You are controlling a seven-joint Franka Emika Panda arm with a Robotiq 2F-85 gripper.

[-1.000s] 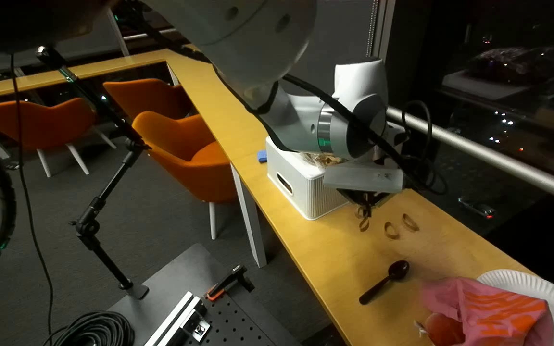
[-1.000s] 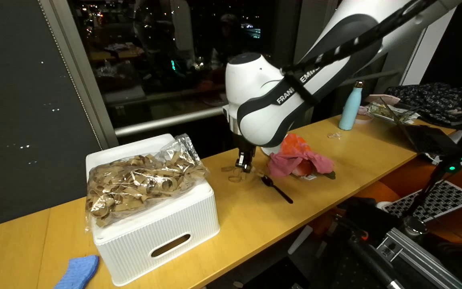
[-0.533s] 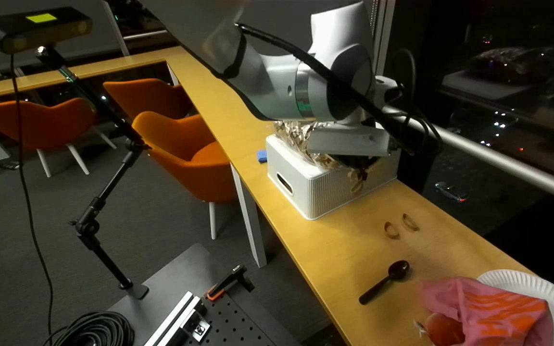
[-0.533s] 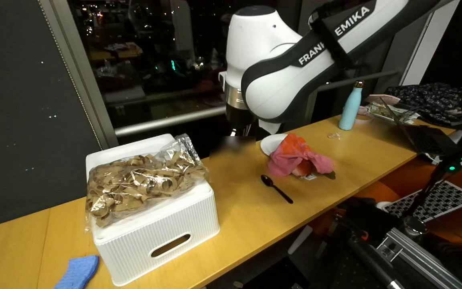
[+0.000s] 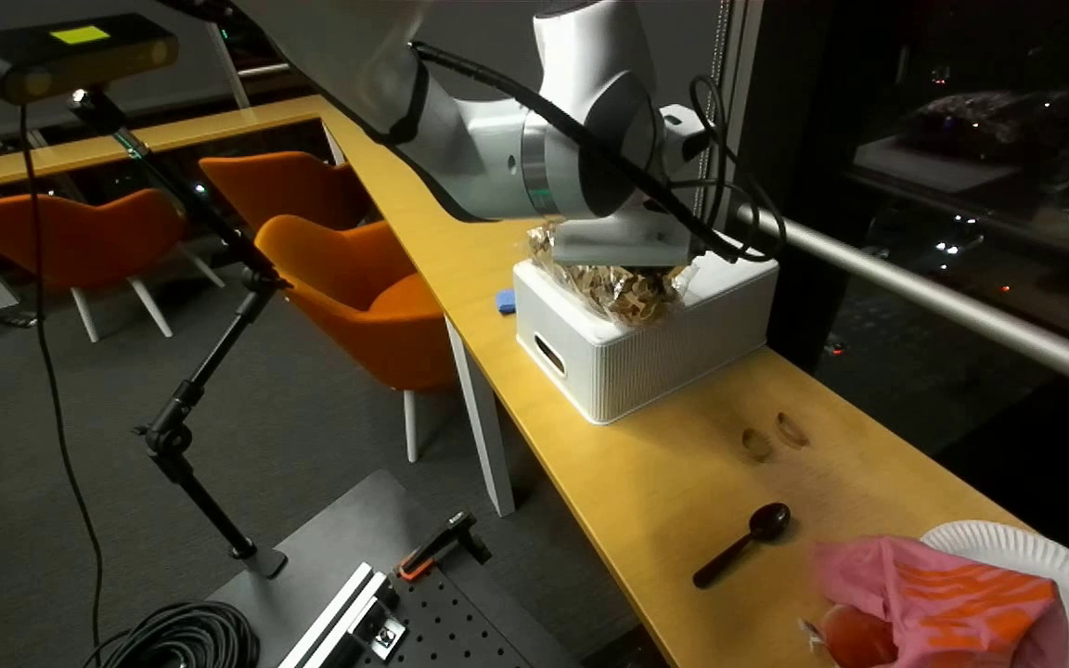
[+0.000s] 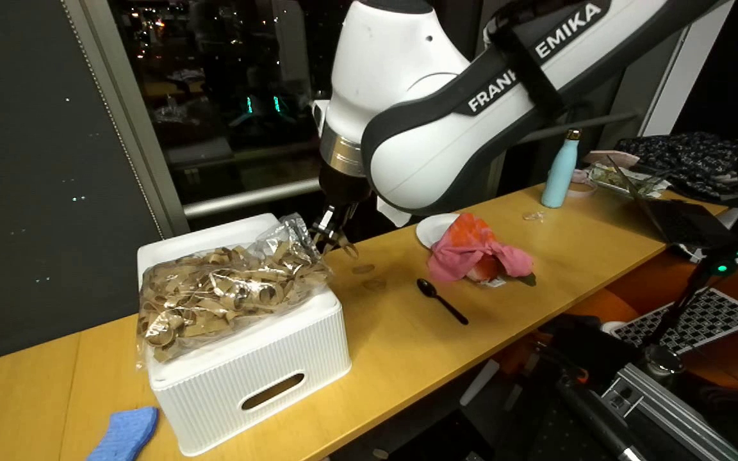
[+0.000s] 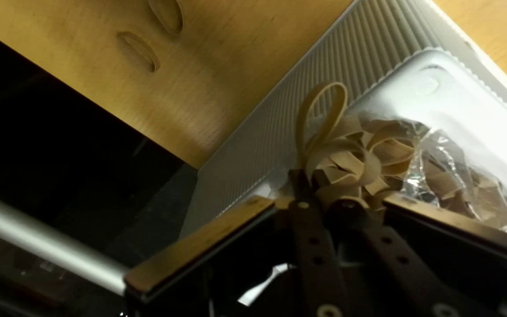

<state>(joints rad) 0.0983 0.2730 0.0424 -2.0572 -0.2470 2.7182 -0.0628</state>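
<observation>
Yellow wooden tabletop (image 6: 394, 333) spreads around the ribbed white plastic box (image 6: 215, 403). Near the box's edge, at least one rubbery tan looped band (image 7: 327, 127) is clamped in the black two-fingered gripper (image 7: 309, 176), its long axis jutting beyond the jaws; atop the box lies a clear bag of similar bands (image 6: 234, 288).

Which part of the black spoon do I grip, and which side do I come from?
Probably the handle, at its middle, from straight above, jaws across its narrow width. The black spoon lies on the table, its handle slim and straight, its bowl wider and rounded, so likelier to slip. The pincer is closed on a tan loop, so free that first.
</observation>
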